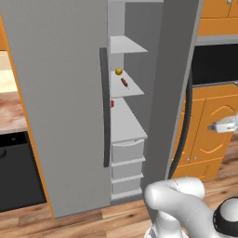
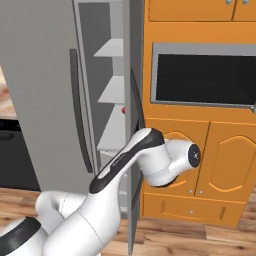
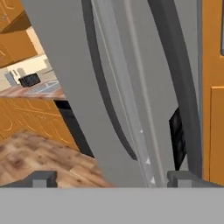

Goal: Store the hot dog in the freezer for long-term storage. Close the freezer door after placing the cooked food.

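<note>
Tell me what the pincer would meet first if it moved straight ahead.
Probably the freezer door: the open pincer faces its grey edge, with the dark handle beside. Depth is unclear.

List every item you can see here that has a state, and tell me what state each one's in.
freezer door: open, swung out edge-on
hot dog: lying on a freezer shelf, beside the yellow ball
wider grey door: looks shut
freezer drawers: pushed in
gripper: open, holding nothing, facing the door's edge
orange cabinet doors: shut
</note>
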